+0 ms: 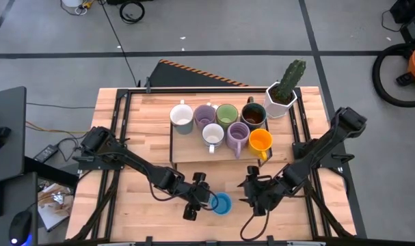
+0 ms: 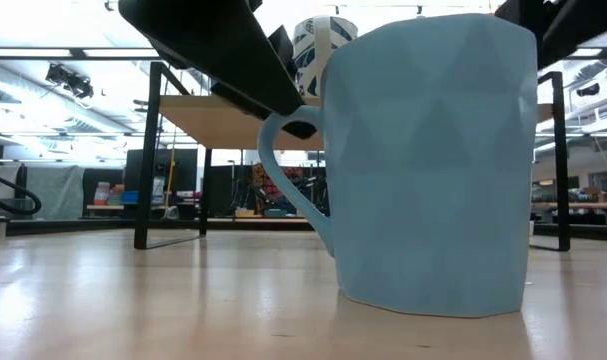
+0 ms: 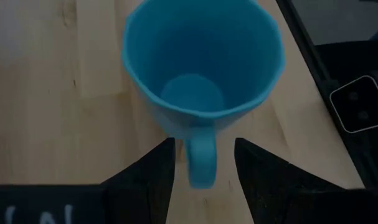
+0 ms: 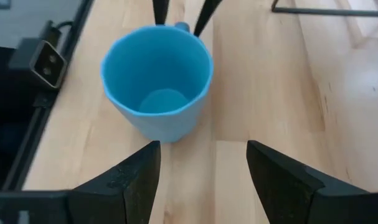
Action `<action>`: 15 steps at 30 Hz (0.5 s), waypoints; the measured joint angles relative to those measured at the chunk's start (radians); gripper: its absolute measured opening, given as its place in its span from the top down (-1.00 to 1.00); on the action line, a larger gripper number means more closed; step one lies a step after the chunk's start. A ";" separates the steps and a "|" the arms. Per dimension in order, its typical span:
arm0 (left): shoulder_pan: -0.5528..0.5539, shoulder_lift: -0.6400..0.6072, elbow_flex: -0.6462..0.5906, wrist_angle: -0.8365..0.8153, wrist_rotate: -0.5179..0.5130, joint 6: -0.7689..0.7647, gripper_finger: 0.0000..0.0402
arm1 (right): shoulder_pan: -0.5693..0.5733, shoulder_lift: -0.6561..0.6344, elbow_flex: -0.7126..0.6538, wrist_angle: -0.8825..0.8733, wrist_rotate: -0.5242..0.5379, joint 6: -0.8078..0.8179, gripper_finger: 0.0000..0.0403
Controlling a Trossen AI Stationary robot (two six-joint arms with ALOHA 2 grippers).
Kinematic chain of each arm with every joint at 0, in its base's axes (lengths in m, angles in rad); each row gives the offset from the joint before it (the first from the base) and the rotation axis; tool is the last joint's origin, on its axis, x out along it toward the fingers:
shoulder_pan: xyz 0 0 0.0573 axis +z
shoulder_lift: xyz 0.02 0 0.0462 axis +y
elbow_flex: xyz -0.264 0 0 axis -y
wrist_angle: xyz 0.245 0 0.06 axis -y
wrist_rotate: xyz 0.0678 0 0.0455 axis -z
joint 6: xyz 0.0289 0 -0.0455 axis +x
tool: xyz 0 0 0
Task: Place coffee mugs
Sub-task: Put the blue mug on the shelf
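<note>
From my seat at the remote station, the blue mug (image 1: pixel 221 203) sits upright on the tabletop (image 1: pixel 139 137) down near the 6 o'clock edge, and it's empty inside. The left pincer (image 3: pixel 204 163) has its two fingers on either side of the mug's handle (image 3: pixel 201 163), with a sliver of wood visible between each finger and the handle, so I'd call it parted around the handle, not squeezing it. In the overhead shot the left pincer comes at the mug from about 9 o'clock.

The right pincer (image 4: pixel 203 165) is spread wide and holding nothing; it sits near the mug at its 3 o'clock side with bare wood between them. From its own camera I can see the left arm's finger tips poking in on the far side of the mug.

The other seven mugs are parked on a raised wooden shelf (image 1: pixel 186 154) toward 12 o'clock from the blue one: white mug (image 1: pixel 182 117), purple mug (image 1: pixel 205 115), green mug (image 1: pixel 226 114) and brown mug (image 1: pixel 253 113) in the back row, then a second white mug (image 1: pixel 212 135), a second purple mug (image 1: pixel 237 137) and the orange mug (image 1: pixel 260 141) in front. A cactus pot (image 1: pixel 281 99) stands just beside the brown mug, at its 2 o'clock.

The table-level camera is almost filled by the blue mug, resting flat on the wood.
</note>
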 joint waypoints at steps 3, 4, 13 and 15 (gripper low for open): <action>0.000 0.000 0.000 0.004 -0.001 -0.007 0.14 | 0.010 -0.018 0.000 0.003 0.000 -0.001 -0.21; 0.000 0.000 0.000 0.008 -0.002 -0.015 0.14 | 0.012 -0.020 0.000 0.002 0.000 -0.002 -0.21; 0.002 0.051 -0.001 0.041 -0.014 -0.073 0.14 | 0.020 -0.023 0.000 0.004 0.002 -0.004 -0.21; 0.002 0.054 -0.002 0.044 -0.014 -0.077 0.14 | 0.020 -0.023 0.000 0.007 0.002 -0.005 -0.21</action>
